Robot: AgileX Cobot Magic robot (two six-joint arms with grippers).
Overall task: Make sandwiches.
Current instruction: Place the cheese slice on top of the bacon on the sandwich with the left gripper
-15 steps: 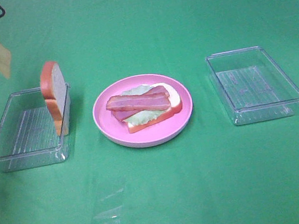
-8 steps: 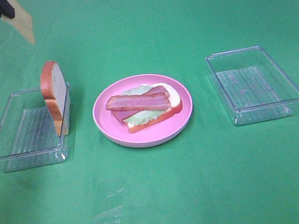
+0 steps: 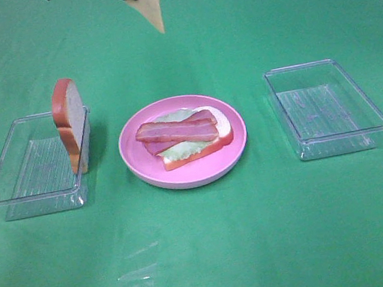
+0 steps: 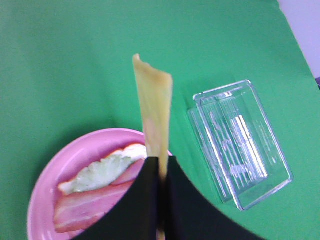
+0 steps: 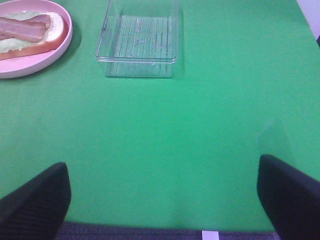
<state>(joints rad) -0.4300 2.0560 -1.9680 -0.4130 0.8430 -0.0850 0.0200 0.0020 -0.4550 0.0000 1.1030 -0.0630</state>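
while left end effector (image 4: 161,172) pinches cheese square (image 4: 154,111) above plate (image 4: 55,172), right end effector (image 5: 164,192) gapes wide, empty.

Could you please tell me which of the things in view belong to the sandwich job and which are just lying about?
Belonging to the job:
- cheese slice, held in the left pincer
- bacon strips, lettuce leaf and bread slice on the pink plate
- upright bread slice

Lying about:
- left tray
- right tray

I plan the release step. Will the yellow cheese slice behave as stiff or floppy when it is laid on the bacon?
Probably thin and somewhat flexible: the cheese slice hangs from the shut left gripper with a curled free corner. It likely is light, held by one edge only. It may settle unevenly on the bacon strips.
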